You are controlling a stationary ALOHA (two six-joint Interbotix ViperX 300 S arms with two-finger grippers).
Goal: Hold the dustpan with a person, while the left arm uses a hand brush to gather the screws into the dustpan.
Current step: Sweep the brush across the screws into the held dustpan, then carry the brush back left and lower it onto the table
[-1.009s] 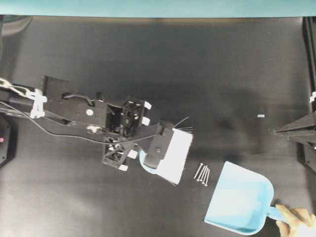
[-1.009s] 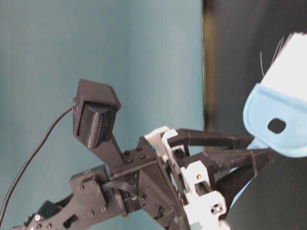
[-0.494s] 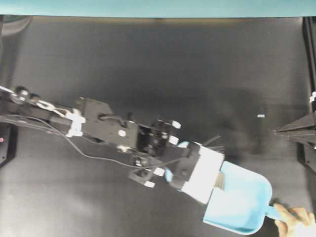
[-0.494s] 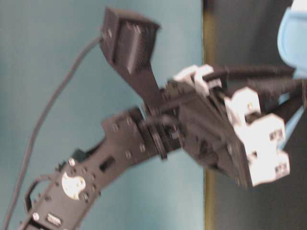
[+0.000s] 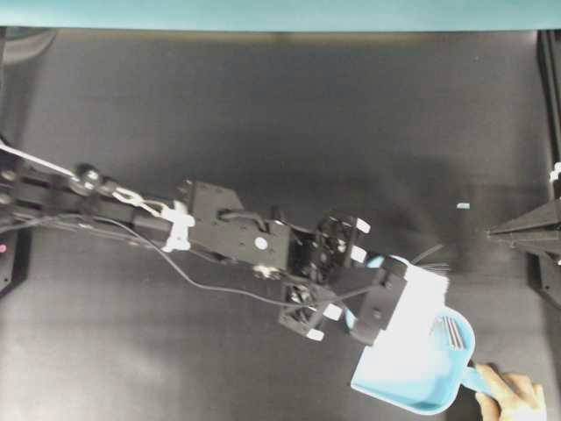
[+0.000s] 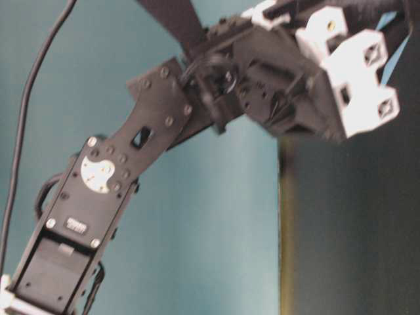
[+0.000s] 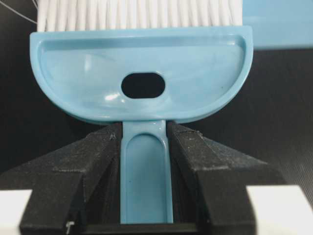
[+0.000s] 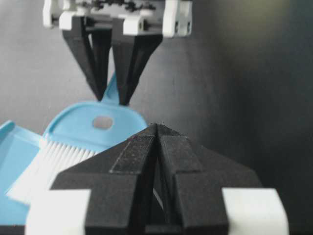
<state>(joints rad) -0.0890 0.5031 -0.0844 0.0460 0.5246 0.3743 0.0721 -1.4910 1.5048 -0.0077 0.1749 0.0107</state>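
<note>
Since the earlier overhead frame the left arm (image 5: 219, 232) has stretched toward the desk's lower-right corner, carrying the hand brush (image 5: 412, 294) from beside the loose screws onto the mouth of the dustpan (image 5: 412, 377); the screws (image 5: 450, 331), then on bare desk (image 5: 263, 105) left of the pan, now lie bunched inside it near the back wall. Overhead, now: bristles overlap the pan's open edge, no screws visible on the desk outside it, though the brush and arm hide a patch of mat. The person (image 5: 508, 396) grips the pan's handle at the lower-right edge. Right gripper (image 5: 526, 232) parked at the right edge, well apart. Table-level: only the left arm's links and white fittings, blurred; nothing of the pan or screws. Left wrist: left gripper (image 7: 145, 142) has its jaws clamped on the brush's slim handle, below the oval hole; a slab of pan at the top right. Right wrist: right gripper's jaws together, tips meeting, holding nothing; brush and pan mouth show beyond them. Judgement: the sweep looks essentially done, with the gathering complete as far as visible; what remains is drawing the brush clear without dragging screws back out.
</note>
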